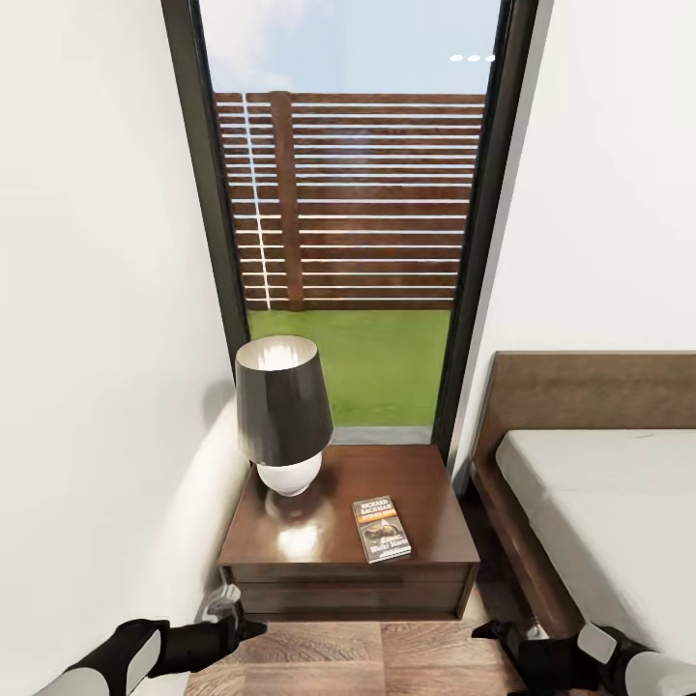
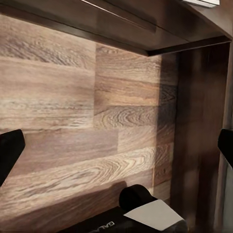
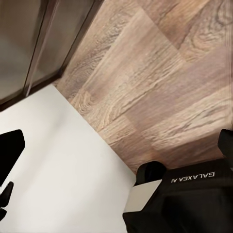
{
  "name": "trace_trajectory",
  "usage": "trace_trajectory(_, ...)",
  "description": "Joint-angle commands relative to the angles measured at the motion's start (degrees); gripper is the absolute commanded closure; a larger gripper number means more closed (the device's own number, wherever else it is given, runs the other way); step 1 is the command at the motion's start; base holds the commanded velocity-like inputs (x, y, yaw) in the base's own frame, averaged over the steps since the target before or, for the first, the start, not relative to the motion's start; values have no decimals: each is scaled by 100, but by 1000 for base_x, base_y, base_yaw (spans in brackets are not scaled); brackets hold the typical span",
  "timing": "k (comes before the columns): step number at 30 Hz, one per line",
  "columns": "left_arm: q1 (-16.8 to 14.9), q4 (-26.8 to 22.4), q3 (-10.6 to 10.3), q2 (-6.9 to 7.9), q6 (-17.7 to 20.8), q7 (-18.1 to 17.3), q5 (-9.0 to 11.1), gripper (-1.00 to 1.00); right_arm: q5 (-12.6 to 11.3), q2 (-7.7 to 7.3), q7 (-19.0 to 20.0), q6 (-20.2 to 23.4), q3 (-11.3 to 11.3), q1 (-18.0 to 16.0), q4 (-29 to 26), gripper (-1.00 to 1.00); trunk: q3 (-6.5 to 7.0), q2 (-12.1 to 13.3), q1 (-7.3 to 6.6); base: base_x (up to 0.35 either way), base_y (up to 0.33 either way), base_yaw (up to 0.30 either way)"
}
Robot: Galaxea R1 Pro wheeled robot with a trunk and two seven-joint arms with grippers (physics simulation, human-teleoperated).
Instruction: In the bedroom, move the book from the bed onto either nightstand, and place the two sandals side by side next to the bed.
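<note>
Bedroom floorboards run beneath both low-held arms in the head view, where the book (image 1: 382, 529) lies on the nightstand (image 1: 435, 503), ahead of and between the left gripper (image 1: 253, 628) and right gripper (image 1: 480, 632), long axis pointing away. Left wrist view: fingers (image 2: 9, 150) spread wide, empty, over planks beside the nightstand's base. Right wrist view: fingers (image 3: 10, 150) likewise apart and empty; no sandals show.

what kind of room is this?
Most likely a bedroom: a bed with a wooden headboard, a nightstand beside it carrying a lamp and a book, and a tall window onto grass and a fence.
</note>
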Motion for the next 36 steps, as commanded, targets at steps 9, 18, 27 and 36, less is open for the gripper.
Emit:
trace_trajectory(9, -3, 169, 58, 11, -84, -20, -238, -100, -5, -1, 54, -194, 37, 207, 19, -100, -5, -3, -1, 0, 0, 0)
trace_trajectory(18, -1, 228, 62, 64, -113, -2, -281, -100, 2, -13, 50, -452, 28, 428, 20, -100, -5, -3, -1, 0, 0, 0)
trace_trajectory(27, 17, 498, 63, 177, -418, 13, -290, -100, 392, -20, 49, -764, 26, 754, 20, -100, -5, -3, -1, 0, 0, 0)
trace_trajectory(36, 152, 818, 66, 373, -960, 15, -291, -100, 678, 3, 34, -1276, 44, 1110, 20, -100, -5, -3, -1, 0, 0, 0)
